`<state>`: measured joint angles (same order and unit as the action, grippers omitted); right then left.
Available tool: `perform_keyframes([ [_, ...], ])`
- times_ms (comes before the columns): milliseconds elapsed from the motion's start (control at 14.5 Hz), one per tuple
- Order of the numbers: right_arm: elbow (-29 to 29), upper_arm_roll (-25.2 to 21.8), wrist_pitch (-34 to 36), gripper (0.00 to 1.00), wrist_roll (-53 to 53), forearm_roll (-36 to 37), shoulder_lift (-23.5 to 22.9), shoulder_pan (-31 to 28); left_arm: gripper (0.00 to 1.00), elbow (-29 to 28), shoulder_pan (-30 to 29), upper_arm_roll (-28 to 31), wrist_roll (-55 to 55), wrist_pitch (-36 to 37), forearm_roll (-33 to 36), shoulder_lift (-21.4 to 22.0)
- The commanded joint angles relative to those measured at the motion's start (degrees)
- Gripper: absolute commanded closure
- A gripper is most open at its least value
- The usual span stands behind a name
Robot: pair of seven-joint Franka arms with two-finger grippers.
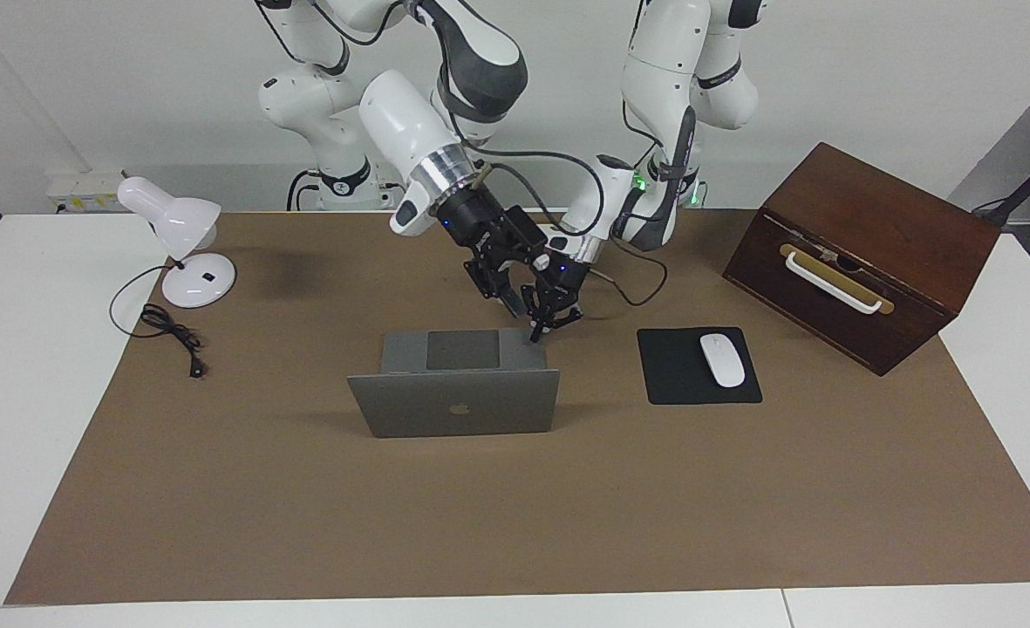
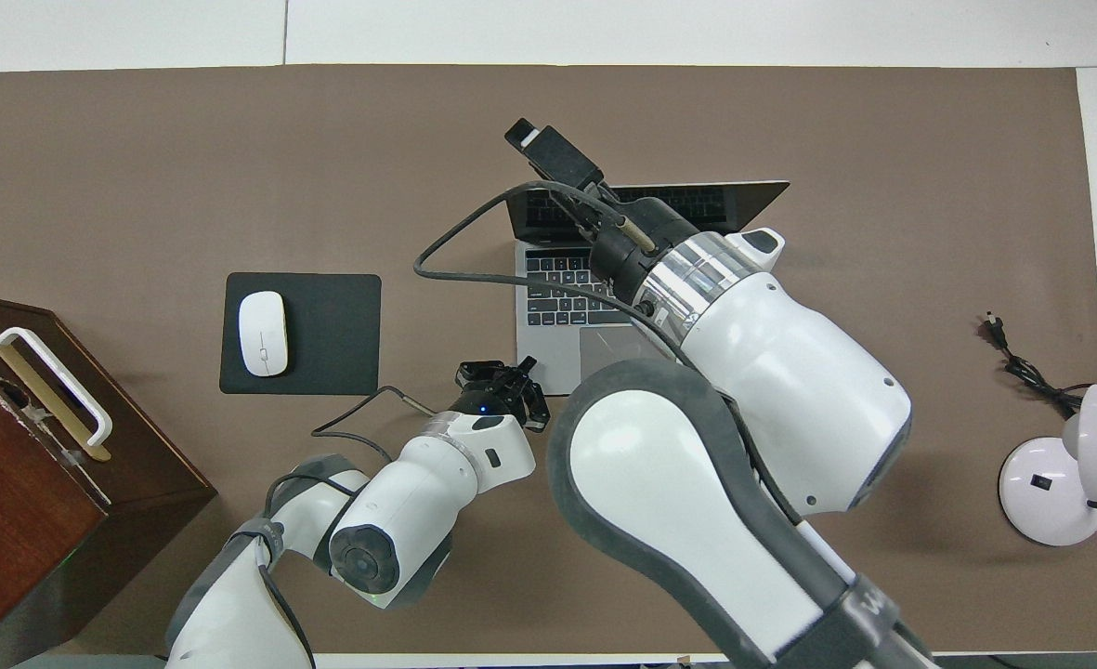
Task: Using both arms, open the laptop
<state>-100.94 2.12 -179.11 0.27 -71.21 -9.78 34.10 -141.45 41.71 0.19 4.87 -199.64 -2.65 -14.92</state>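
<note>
Laptop (image 1: 453,401) stands open mid-mat, lid upright, mouse pad (image 1: 698,366) beside it toward the left arm's end. Left gripper (image 1: 539,330) touches its base corner nearest that pad; jaw state cannot be told. Right gripper (image 1: 499,292) hangs over its base, jaws narrow, empty.

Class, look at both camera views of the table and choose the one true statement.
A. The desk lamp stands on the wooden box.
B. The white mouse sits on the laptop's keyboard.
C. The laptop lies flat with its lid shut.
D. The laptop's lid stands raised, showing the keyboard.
D: the laptop has its lid up, logo side toward the facing camera, and the overhead view shows its keyboard; the left gripper is at the base's corner.
</note>
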Motion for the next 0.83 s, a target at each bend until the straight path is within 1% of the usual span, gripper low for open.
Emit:
perform_keyframes([
  [0, 7.76, 0.17, 1.91, 0.0, -4.13, 11.92, -5.06, -7.26, 1.0, 0.48, -1.19, 0.42, 0.93, 3.36, -0.25, 3.03],
  [69, 9.17, 0.17, 5.05, 0.0, -4.05, 18.24, -5.85, -10.08, 1.0, 0.48, -1.72, 0.42, 0.93, 6.6, -0.25, 5.14],
  [206, 12.86, 0.17, 14.09, 0.0, -3.88, 28.53, -6.65, -15.79, 1.0, 0.65, -3.47, 0.42, 0.85, 14.24, -0.25, 10.06],
  [344, 15.76, 0.08, 24.63, 0.0, -4.05, 37.15, -6.65, -20.45, 1.0, 0.91, -4.62, 0.6, 0.67, 21.27, -0.25, 14.46],
  [412, 16.73, 0.08, 30.16, 0.0, -4.05, 40.68, -6.3, -22.91, 1.0, 1.44, -5.32, 0.6, 0.76, 24.27, -0.25, 15.87],
  [550, 17.53, -0.18, 43.08, 0.0, -4.14, 42.38, -4.64, -26.96, 1.0, 3.1, -6.37, 0.68, 0.58, 31.03, -0.25, 17.98],
  [688, 17.45, -0.71, 54.16, 0.0, -4.66, 44.13, -2.44, -29.95, 1.0, 6.17, -8.22, 0.77, -0.29, 40.94, -0.16, 20.35],
  [756, 17.53, -0.97, 59.43, 0.0, -4.67, 47.62, -1.48, -31.19, 1.0, 8.45, -9.88, 0.77, -1.34, 46.3, -0.16, 21.24],
])
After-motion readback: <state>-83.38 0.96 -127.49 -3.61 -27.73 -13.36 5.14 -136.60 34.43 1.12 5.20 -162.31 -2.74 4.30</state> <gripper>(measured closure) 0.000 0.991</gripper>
